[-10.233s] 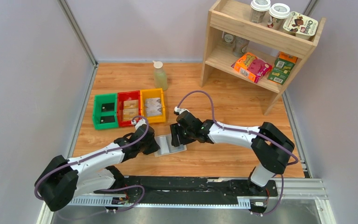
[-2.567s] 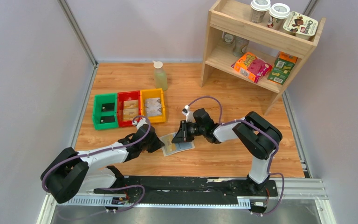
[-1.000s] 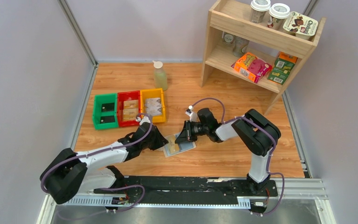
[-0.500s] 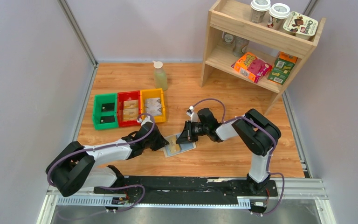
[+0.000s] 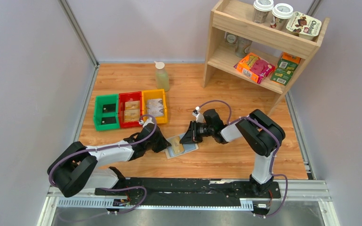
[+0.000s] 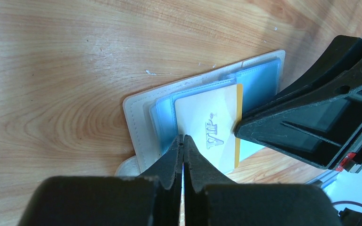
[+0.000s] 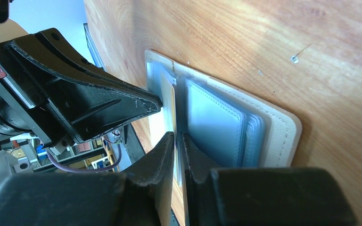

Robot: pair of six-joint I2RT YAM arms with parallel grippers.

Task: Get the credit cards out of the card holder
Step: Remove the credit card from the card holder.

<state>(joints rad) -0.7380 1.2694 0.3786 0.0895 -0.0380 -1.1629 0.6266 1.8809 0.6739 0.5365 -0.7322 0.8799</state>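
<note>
- Your left gripper (image 6: 183, 139) is sitting with its fingers pressed fully together, the tips at the near edge of the tan card (image 6: 207, 120). You are not getting a clear look at whether the card itself is between them or only the clear sleeve beside it. If it is the sleeve, any pull is likely to drag the whole holder along instead of freeing the card.
- The tan card appears to be lying partway out of a blue sleeve. It looks thin and slick, and a bite this close to its edge is probably a shallow one. You are risking a slip if you pull fast. Pulling at an angle to the sleeve mouth could jam or bend the card.
- The card holder (image 6: 136, 122) is lying open and flat on the wooden table (image 6: 52, 70), between the two grippers. I cannot see anything pinning it down. It looks light, so it may lift or slide with the card, and a panel could fold over.
- Your right gripper (image 7: 176, 136) is showing its fingers nearly together with only a thin gap, and the card's far edge is running into that gap. You cannot tell whether they are clamping it. If both grippers are holding on while one is pulling, the card may buckle or tear free. The two sets of fingertips are also sitting just beside each other, so a careless sideways move could knock them together.
</note>
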